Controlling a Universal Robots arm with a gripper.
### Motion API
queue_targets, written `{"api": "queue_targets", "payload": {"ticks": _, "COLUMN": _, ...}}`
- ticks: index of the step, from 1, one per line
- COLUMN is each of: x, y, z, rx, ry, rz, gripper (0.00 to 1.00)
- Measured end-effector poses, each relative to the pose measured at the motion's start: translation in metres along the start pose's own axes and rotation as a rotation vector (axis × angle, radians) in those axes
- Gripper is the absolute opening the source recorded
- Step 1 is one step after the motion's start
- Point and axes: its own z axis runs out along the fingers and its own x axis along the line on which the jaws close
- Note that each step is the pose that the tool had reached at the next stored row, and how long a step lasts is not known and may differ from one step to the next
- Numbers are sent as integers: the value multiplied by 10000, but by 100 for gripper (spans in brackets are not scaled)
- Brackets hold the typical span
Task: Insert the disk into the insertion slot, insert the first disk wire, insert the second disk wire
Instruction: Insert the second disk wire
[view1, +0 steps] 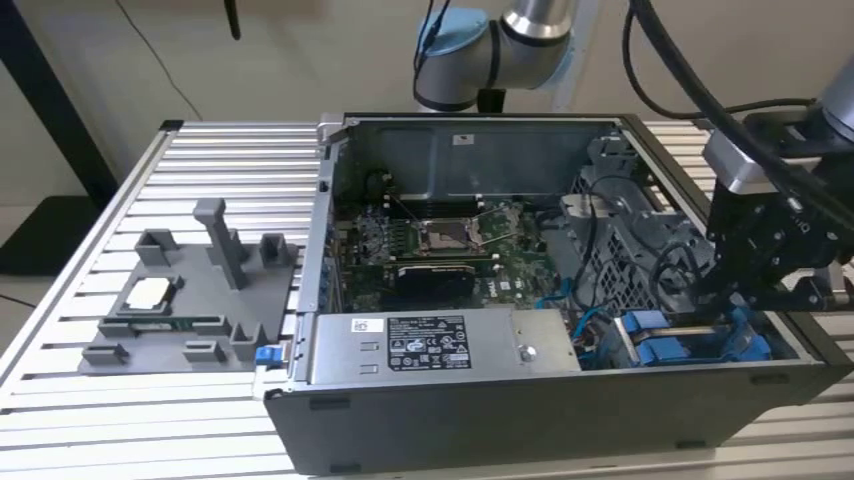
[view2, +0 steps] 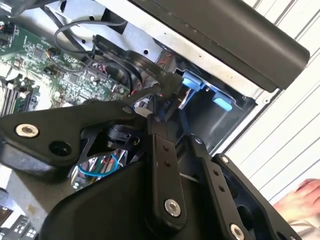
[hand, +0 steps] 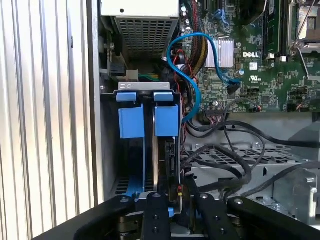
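Down at the lower right of the exterior view, my end effector (view1: 738, 300) hangs inside the open computer case (view1: 534, 420), just above the blue-fitted insertion slot (view1: 687, 350). Its fingers are slightly apart, and the black linkages (view2: 160, 165) show in both wrist views.

The case sits on a slatted metal desk (view1: 80, 400), with a grey fixture tray (view1: 187, 310) at the left of that frame. Inside the case, the grey labelled power-supply box (view1: 427, 345) lies along the near wall, and the green motherboard (view1: 441, 240) fills the centre.

In the first wrist view the insertion slot (hand: 147, 120) stands left of centre, and the disk (hand: 161, 165) sits edge-on in it, below two blue tabs (hand: 131, 120). A blue cable (hand: 200, 75) loops from the motherboard beside the slot.

At the lower right of the second wrist view, a person's hand (view2: 300, 202) rests on the desk.
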Motion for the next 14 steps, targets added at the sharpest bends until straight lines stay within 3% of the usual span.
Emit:
{"api": "queue_targets", "payload": {"ticks": 10, "x": -22, "y": -2, "z": -241, "rx": 0, "ry": 3, "rz": 0, "gripper": 27}}
{"api": "queue_targets", "payload": {"ticks": 14, "x": -26, "y": -2, "z": -282, "rx": 1, "ry": 8, "rz": 0, "gripper": 27}}
